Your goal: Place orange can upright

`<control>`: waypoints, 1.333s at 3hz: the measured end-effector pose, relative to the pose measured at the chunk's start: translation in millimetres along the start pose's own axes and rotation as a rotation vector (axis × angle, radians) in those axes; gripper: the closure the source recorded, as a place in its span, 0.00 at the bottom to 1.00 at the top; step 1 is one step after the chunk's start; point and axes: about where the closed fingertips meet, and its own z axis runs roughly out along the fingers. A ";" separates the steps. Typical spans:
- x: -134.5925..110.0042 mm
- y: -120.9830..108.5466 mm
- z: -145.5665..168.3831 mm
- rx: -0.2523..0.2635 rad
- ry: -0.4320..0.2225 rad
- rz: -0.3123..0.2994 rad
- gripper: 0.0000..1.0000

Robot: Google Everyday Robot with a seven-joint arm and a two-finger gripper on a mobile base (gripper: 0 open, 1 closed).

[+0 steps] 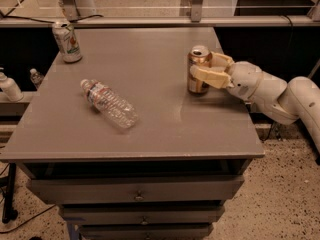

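Reaching in over the right edge of the tabletop [165,124], my hand [203,67] is releasing the orange can [198,57] from between its two fingers. The can stands upright near that edge, about midway along it. Bare surface lies in front and left of it. A water bottle [109,104] lies well apart toward the left edge, and a white can [67,41] stands at the far left corner.

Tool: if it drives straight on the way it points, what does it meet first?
The orange can: it stands upright between the tool's fingers, near the table's right edge. Beyond it the line seems to head toward the water bottle, but depth is unclear.
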 end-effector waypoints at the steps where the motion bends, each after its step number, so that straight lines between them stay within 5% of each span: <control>1: -0.8 -1.8 -8.6 0.015 -0.023 -0.006 0.59; 3: 1.4 -1.0 -17.6 0.031 -0.034 0.002 0.12; 4: 1.0 -1.2 -19.4 0.033 -0.031 0.004 0.00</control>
